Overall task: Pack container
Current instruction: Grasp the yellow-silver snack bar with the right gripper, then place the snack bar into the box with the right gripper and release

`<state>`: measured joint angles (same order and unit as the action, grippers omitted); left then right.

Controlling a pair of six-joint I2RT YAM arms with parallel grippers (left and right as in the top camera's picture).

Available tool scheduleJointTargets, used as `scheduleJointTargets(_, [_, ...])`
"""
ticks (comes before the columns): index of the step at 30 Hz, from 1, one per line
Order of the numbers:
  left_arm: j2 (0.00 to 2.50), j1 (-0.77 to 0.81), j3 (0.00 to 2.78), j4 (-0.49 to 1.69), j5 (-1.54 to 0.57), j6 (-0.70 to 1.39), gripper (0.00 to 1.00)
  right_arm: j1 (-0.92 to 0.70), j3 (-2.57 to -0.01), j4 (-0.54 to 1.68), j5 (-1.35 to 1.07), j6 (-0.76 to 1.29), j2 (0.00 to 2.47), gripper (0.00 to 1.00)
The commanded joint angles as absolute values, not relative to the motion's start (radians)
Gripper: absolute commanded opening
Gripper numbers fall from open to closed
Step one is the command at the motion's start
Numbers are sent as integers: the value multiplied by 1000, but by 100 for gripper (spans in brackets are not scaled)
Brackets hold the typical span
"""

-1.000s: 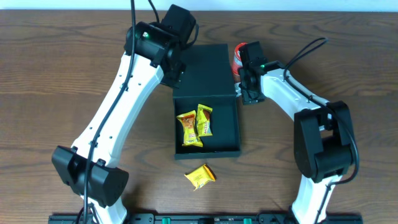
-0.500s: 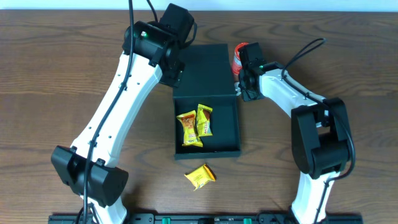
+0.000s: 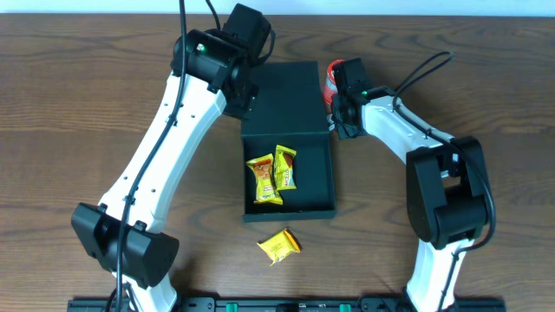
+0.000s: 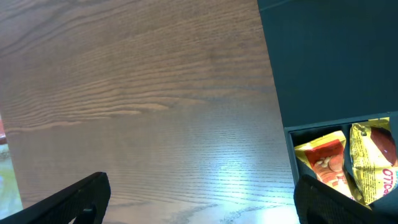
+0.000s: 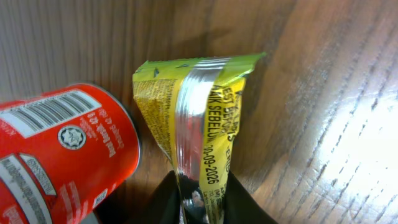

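A yellow packet (image 3: 279, 245) lies loose on the bench (image 3: 69, 104) before the open container (image 3: 316, 182), its lid (image 3: 290, 91) folded back so packets drop in. Beyond, the left hand (image 4: 199, 199) hangs spread, empty; the right hand (image 5: 200, 199) clamps a green-yellow packet (image 5: 186, 106) beside the red can (image 5: 62, 149).

A yellow-green snack packet (image 5: 199, 124) has black print along its silver seam: "AIK SEBELUM" and "EST BEFORE", first letters cut off, then a date ending "09-2026". Left of it, a red can (image 5: 62, 155) shows a white barcode panel, its digits too small to read, and a round white seal with a star. Red lettering on a yellow packet (image 4: 373, 162) inside the container (image 4: 323, 56) is unreadable.
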<state>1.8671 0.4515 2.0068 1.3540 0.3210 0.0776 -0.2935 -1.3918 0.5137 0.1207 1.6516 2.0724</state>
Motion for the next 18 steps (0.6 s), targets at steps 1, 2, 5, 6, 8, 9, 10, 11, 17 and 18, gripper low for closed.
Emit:
scheduleJointTargets(1, [1860,445,2025,1354,334,74,95,-286,-1390,516,102,1531,2080,16])
scheduleJointTargets(2, [1860,445,2025,1353,333,74,95,-286,-1390,515,94,1509,2080,15])
scheduleJointTargets(5, [1860,445,2025,1350,333,74,96,-286,-1391,516,62,1428,2078,15])
scheduleJointTargets(6, [1860,445,2025,1347,333,74,95,-286,-1392,517,53,1398,2076,14])
scheduleJointTargets(8, [1860,445,2025,1343,333,74,96,-286,-1392,524,51,1366,2074,13])
scheduleJointTargets(9, [1860,445,2025,1341,333,74,95,-286,-1393,535,51,1353,2072,12])
scheduleJointTargets(10, [1860,445,2025,1338,333,75,96,-286,-1394,546,51,1337,2069,12])
scheduleJointTargets(11, [1860,445,2025,1335,333,75,95,-286,-1394,563,52,1319,2067,12])
scheduleJointTargets(17, [1860,445,2025,1330,332,76,95,-278,-1399,643,58,1182,2033,8])
scheduleJointTargets(18, [1860,445,2025,1328,332,81,95,-275,-1401,656,64,1163,2023,8])
